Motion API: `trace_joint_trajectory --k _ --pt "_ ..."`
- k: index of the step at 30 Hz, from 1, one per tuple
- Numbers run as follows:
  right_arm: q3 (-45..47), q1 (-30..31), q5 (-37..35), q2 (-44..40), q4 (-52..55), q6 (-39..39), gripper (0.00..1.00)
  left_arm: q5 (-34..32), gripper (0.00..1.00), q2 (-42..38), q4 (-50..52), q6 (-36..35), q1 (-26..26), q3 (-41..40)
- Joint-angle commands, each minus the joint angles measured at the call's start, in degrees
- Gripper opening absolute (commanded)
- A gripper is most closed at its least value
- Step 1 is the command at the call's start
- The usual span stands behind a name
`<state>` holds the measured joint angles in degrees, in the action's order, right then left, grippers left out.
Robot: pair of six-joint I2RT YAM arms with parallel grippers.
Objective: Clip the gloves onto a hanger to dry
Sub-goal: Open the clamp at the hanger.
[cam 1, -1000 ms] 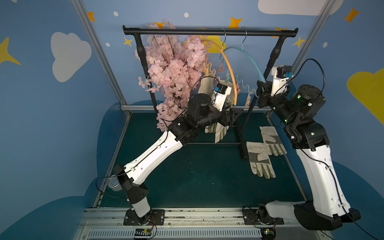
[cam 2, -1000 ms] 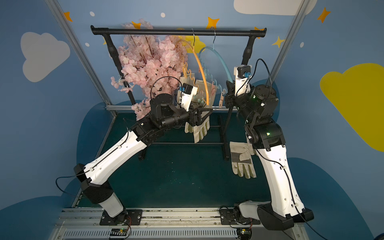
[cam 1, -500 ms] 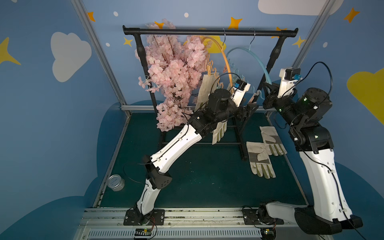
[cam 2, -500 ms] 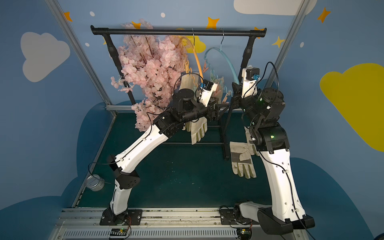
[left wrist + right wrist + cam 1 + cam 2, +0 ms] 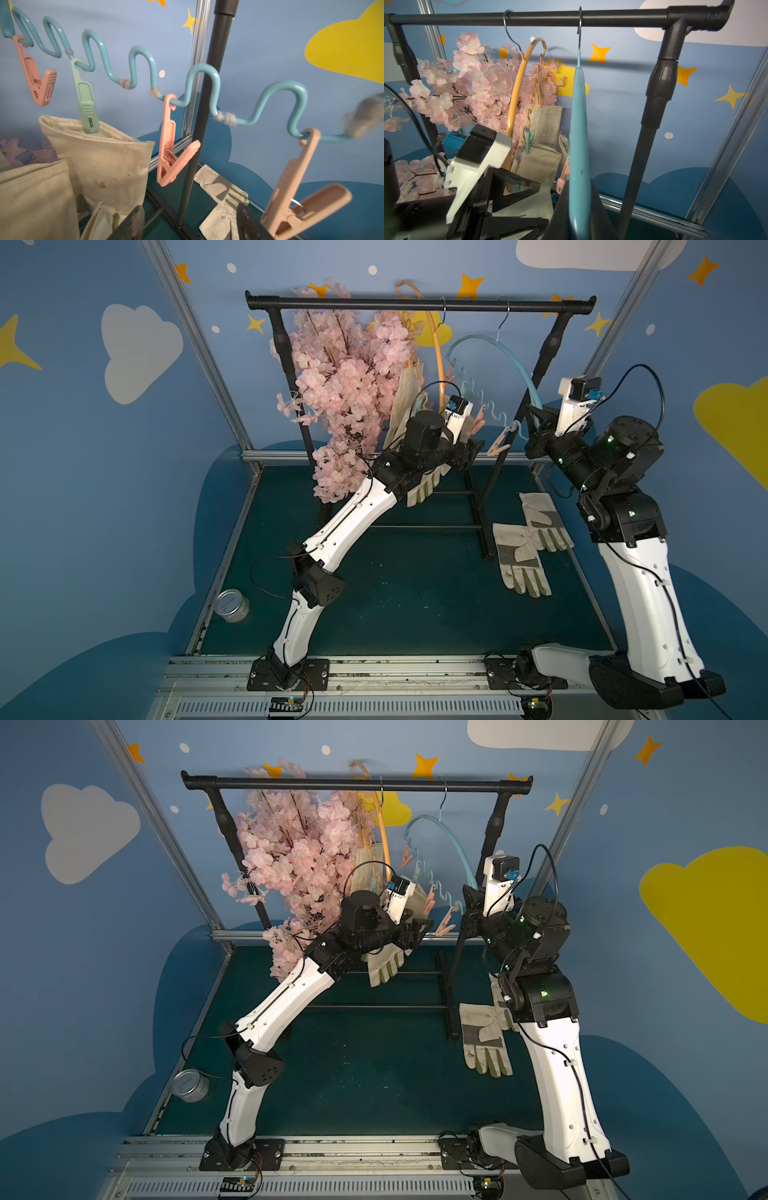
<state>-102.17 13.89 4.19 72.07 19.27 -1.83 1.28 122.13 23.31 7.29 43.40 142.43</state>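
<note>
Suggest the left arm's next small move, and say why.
Probably move the left gripper toward a peach clip on the blue hanger: its fingers stand open and empty, the right gripper is shut on the blue hanger, and a peach clip there hangs free.

Left arm (image 5: 357,510) hides most of the hanging glove (image 5: 422,491) from us. Grey fluff (image 5: 365,116) on the blue hanger (image 5: 291,84) is blurred; we can't identify it.

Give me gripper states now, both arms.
Left gripper: open, holding nothing.
Right gripper: closed on the blue hanger.
</note>
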Motion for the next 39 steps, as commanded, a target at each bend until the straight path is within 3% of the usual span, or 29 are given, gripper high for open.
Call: trace_joint_trajectory --k 1,19,39 --pt "0.1 -0.5 0.4 -1.0 -3.2 0.9 0.08 -1.7 0.7 -1.1 -1.4 -1.9 -0.9 0.6" --pt "0.0 -1.1 4.2 -1.0 -3.3 1.5 0.08 4.2 0.76 2.6 -5.5 -9.7 -2.6 4.1" --pt "0.7 -1.2 5.6 -1.8 -3.6 2.3 0.08 7.2 0.76 7.4 -9.7 -11.8 -3.9 8.3"
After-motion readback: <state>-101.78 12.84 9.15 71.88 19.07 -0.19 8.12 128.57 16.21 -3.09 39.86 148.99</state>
